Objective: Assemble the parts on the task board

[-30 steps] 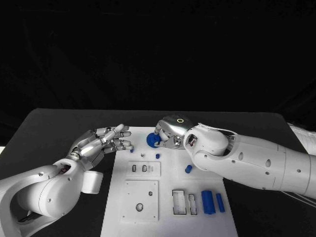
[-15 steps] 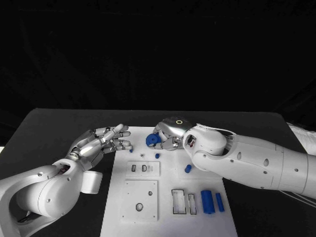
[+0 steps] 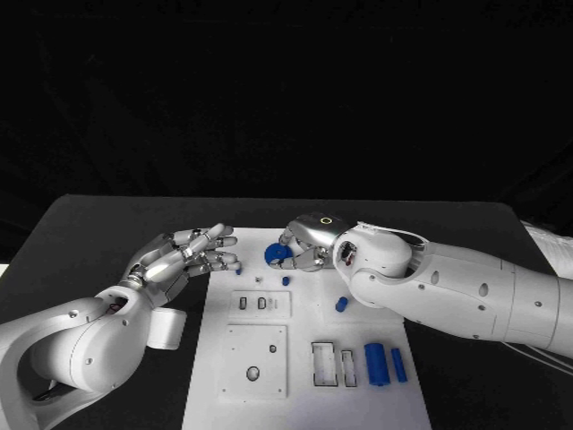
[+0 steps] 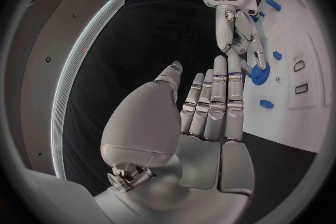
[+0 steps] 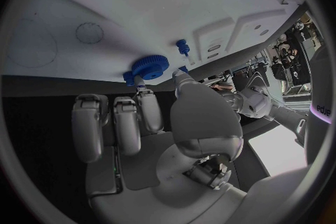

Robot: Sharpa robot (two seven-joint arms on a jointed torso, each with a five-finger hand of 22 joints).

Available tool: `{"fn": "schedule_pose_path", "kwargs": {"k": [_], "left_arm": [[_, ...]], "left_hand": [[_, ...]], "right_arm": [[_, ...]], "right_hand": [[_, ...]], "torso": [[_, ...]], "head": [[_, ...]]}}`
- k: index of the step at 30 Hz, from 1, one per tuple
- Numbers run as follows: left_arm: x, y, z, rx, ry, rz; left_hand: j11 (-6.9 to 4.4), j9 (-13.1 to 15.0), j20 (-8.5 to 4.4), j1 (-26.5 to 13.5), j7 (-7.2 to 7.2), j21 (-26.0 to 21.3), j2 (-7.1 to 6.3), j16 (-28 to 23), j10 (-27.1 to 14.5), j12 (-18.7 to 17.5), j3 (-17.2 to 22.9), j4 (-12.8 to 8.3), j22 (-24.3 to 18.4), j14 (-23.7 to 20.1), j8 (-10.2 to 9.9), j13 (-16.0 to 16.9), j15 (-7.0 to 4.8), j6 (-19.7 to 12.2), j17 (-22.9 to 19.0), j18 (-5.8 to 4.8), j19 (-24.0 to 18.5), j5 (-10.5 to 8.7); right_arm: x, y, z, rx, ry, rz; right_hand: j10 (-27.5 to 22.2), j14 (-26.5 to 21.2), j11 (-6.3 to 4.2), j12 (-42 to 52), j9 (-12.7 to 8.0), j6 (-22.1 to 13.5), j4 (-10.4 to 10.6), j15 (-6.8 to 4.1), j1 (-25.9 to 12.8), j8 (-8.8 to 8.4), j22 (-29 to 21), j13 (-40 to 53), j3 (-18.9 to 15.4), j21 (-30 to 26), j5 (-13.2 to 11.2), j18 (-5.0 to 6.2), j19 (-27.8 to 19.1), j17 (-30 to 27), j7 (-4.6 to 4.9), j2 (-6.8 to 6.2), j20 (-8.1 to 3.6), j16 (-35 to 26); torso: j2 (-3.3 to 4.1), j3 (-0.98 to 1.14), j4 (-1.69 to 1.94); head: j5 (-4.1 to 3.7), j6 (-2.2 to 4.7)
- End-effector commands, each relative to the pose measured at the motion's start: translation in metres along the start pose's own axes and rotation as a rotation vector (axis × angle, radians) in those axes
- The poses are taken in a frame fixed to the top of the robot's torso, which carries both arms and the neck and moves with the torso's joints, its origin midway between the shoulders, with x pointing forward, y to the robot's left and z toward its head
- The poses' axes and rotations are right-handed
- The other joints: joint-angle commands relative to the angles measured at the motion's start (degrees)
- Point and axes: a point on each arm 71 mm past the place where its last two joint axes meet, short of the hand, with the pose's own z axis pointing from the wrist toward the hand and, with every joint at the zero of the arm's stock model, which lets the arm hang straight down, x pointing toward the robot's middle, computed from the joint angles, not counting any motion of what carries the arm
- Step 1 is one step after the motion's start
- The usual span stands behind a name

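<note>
Over the task board's (image 3: 364, 318) far end | right hand (image 3: 315, 240) pinches blue gear (image 3: 277, 254) by fingertips (thin hold) | left hand (image 3: 183, 256) spread, holding nothing | risk: gear slips or tilts when let go.

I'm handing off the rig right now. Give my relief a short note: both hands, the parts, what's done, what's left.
Right hand: pinches the blue gear on the far end of the board.
Left hand: holds nothing, fingers apart, at the board's far left corner.
Parts: small pegs and mid-board; two cylinders near right.
Done: gear seated.
Left: let go of the gear, then fit the loose parts.
</note>
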Motion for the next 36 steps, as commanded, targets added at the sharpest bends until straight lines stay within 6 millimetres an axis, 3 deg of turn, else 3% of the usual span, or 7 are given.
{"fn": "schedule_pose_path", "kwargs": {"k": [1,6,11,20,27,33,36], "left_arm": [[0.002,-0.001,0.0,0.005,0.018,-0.009],[0.001,-0.001,0.001,0.004,0.017,-0.008],[0.001,-0.001,0.001,0.003,0.016,-0.008],[-0.002,-0.001,0.0,0.006,0.01,-0.006],[-0.004,-0.001,0.001,0.009,0.009,-0.005],[-0.005,-0.001,0.002,0.01,0.007,-0.004],[-0.005,-0.001,0.003,0.01,0.006,-0.004]], "left_hand": [[0.13,-0.1,0.17,0.2,0.14,0.4,0.17,-0.2,-0.4,-0.3,-0.1,-0.3,0.1,-0.2,-0.2,-0.1,0.21,-0.1,0.1,0.06,0.1,-0.1],[0.13,-0.1,0.17,0.2,0.14,0.4,0.17,-0.2,-0.4,-0.3,-0.1,-0.3,0.1,-0.2,-0.2,-0.1,0.21,-0.1,0.1,0.06,0.1,-0.1],[0.14,-0.1,0.18,0.3,0.15,0.4,0.22,-0.2,-0.5,-0.3,0.0,-0.4,0.1,-0.2,-0.2,-0.1,0.21,-0.1,0.1,0.06,0.0,-0.09],[0.14,-0.1,0.18,0.3,0.15,0.4,0.24,-0.2,-0.5,-0.3,0.0,-0.4,0.1,-0.2,-0.2,-0.1,0.21,-0.1,0.2,0.06,0.0,-0.09],[0.11,0.0,0.18,0.4,0.11,0.4,0.32,-0.3,-0.4,-0.3,0.1,-0.6,0.1,-0.2,-0.2,-0.1,0.2,0.0,0.2,0.06,0.0,-0.08],[0.11,0.0,0.18,0.4,0.11,0.4,0.32,-0.3,-0.4,-0.3,0.1,-0.6,0.1,-0.2,-0.2,-0.1,0.2,0.0,0.2,0.06,0.0,-0.08],[0.11,0.0,0.18,0.4,0.11,0.4,0.32,-0.3,-0.4,-0.3,0.1,-0.6,0.1,-0.2,-0.2,-0.1,0.2,0.0,0.2,0.06,0.0,-0.08]], "right_arm": [[-0.001,0.001,-0.003,-0.019,-0.056,0.019],[-0.011,0.0,-0.014,-0.078,-0.213,0.08],[-0.016,-0.016,-0.032,-0.104,-0.238,0.19],[-0.015,-0.093,-0.084,-0.001,-0.109,0.436],[-0.016,-0.135,-0.112,0.082,-0.102,0.467],[-0.017,-0.154,-0.124,0.13,-0.101,0.455],[-0.016,-0.158,-0.126,0.141,-0.094,0.446]], "right_hand": [[0.2,5.7,-0.02,0.3,0.0,0.4,-0.1,-0.04,0.4,-0.31,4.7,6.0,-0.4,0.3,0.7,-0.88,1.9,13.7,0.03,0.55,0.26,0.4],[0.0,5.7,-0.01,0.0,-0.1,0.5,-0.6,-0.04,3.2,-0.63,4.6,5.9,-1.1,0.3,0.9,-0.86,1.8,13.6,0.04,0.06,0.25,0.3],[-0.2,5.6,0.06,-0.4,-0.2,0.3,-1.5,0.0,7.2,-0.76,4.5,5.7,-0.7,0.2,-1.8,-0.83,1.7,13.4,0.11,0.3,0.29,0.2],[-0.4,5.6,-0.08,-0.7,-0.1,0.4,-7.7,-0.09,16.3,-0.65,4.5,5.7,0.2,0.1,-4.6,-0.82,1.6,13.5,0.08,-1.78,0.25,0.2],[-0.5,5.7,-0.06,-0.8,-0.2,0.1,-9.9,-0.07,18.8,-0.74,4.7,5.7,0.1,0.2,-5.7,-0.87,1.7,13.8,0.14,-2.66,0.23,0.4],[-0.4,5.7,-0.06,-0.7,-0.2,0.1,-10.1,-0.06,18.9,-0.75,4.9,5.7,0.1,0.3,-5.7,-0.91,1.8,14.0,0.15,-2.7,0.23,0.5],[-0.4,5.7,-0.05,-0.8,-0.2,0.1,-10.1,-0.06,18.9,-0.75,4.9,5.7,0.1,0.3,-5.7,-0.91,1.8,14.0,0.15,-2.71,0.23,0.5]], "torso": [[-0.02,0.03,0.01],[-0.05,0.05,-0.04],[-0.08,0.06,-0.07],[-0.03,0.29,-0.79],[-0.04,0.72,-1.27],[-0.03,0.84,-1.26],[-0.01,0.74,-1.23]], "head": [[0.02,0.0],[-0.04,0.14],[-0.25,0.3],[-0.21,0.63],[-0.67,1.05],[-0.84,1.19],[-0.89,1.15]]}}
